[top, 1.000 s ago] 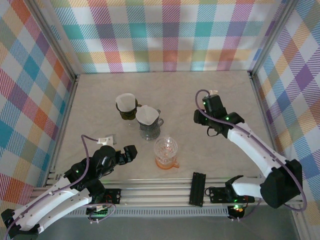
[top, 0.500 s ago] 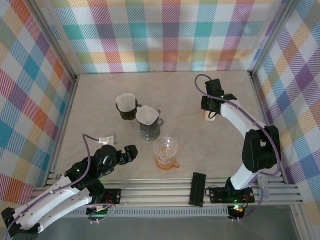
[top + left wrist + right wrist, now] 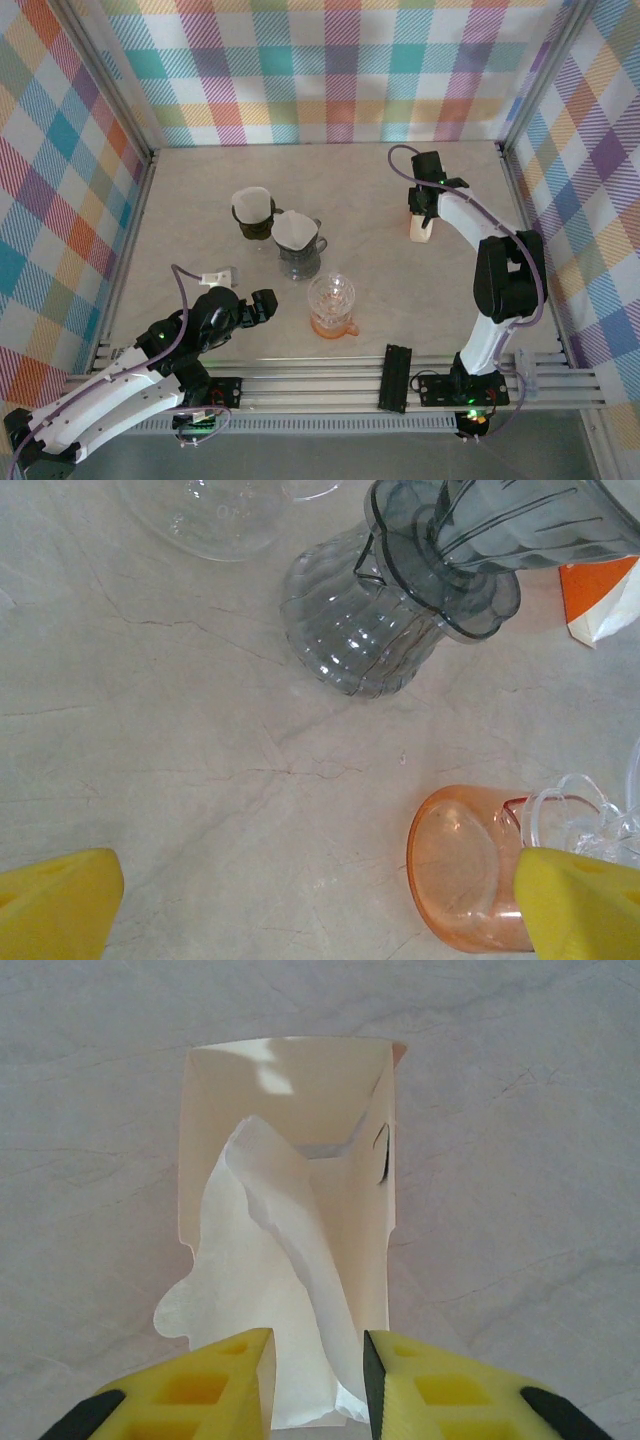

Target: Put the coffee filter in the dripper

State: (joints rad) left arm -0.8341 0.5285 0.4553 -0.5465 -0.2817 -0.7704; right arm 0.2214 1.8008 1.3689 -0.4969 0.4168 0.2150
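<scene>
Now the filter (image 3: 290, 1310) pokes from its box (image 3: 290, 1090), beyond and right of the dripper (image 3: 331, 297), straight into our right gripper (image 3: 317, 1380). Its jaws are narrow; whether they pinch it, we cannot tell

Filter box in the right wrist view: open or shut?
Open. The filter box has its end flaps apart, and a white filter sticks out of the opening, between the fingers of the right gripper.

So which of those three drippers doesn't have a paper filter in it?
The clear dripper on the orange cup, nearest the arms. The grey dripper and the dark dripper behind it each hold a white filter.
</scene>
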